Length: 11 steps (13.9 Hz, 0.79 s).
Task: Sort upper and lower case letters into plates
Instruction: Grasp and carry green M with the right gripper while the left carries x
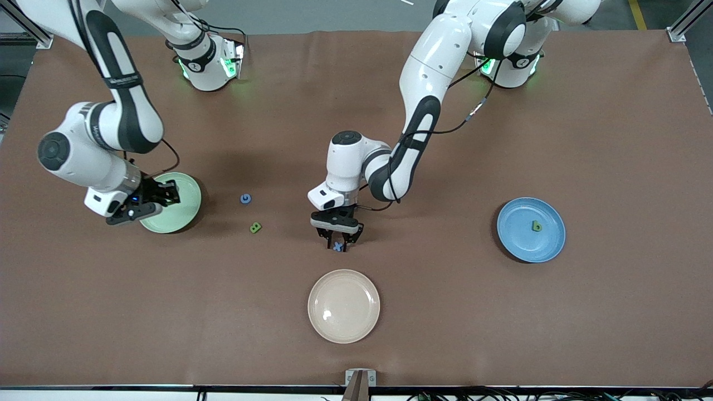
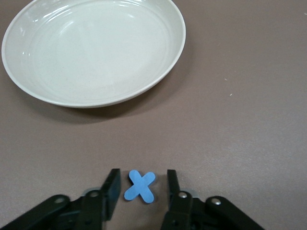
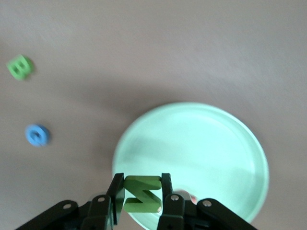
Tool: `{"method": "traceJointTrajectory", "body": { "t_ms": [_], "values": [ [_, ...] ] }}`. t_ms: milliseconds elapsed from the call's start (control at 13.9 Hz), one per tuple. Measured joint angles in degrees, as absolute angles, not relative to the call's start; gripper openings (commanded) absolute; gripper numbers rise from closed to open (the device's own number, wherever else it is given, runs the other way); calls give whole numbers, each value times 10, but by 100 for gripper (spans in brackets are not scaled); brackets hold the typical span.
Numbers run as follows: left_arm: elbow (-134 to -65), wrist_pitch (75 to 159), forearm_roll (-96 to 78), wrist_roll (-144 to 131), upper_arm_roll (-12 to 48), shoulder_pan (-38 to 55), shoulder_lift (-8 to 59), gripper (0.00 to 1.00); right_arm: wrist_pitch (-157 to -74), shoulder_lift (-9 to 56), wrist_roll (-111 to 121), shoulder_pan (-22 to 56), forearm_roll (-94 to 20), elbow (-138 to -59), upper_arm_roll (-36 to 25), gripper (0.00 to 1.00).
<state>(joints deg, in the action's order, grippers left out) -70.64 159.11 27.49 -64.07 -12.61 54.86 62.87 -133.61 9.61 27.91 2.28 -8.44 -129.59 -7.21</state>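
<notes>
A blue letter x point(image 2: 140, 186) lies flat on the table between the fingers of my left gripper point(image 2: 142, 184), which stands open around it with a gap on each side; the front view shows this gripper point(image 1: 337, 244) low over the x point(image 1: 337, 247). My right gripper point(image 3: 140, 189) is shut on a green letter N point(image 3: 142, 194) over the rim of the mint green plate point(image 3: 201, 143) point(image 1: 186, 214), toward the right arm's end. The blue plate point(image 1: 518, 242) at the left arm's end holds a green b point(image 1: 536, 225).
A blue G point(image 1: 245, 199) and a green B point(image 1: 255, 227) lie on the table between the mint plate and my left gripper. A cream-white plate point(image 1: 343, 326) sits nearer the front camera than the x.
</notes>
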Motion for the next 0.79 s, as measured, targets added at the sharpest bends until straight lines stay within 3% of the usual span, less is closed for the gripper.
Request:
{"method": "traceJointTrajectory", "body": {
  "t_ms": [72,144,503,790],
  "values": [
    [-706,1591,275,-641,-127,549,629,4,-1347,96,308,5,-84,-1306,-72,14],
    [-705,1591,275,-641,-127,549,629,0,-1367,97,330,-7,-84,-1316,-72,15],
    [-699,1540,274,-643,-131,543,616,0,-1477,132,353,-15,-84,-1350,-65,15],
    [-731,1468,257,-651,-131,535,548,0,-1517,183,353,0,-84,-1350,-58,16]
  ]
}}
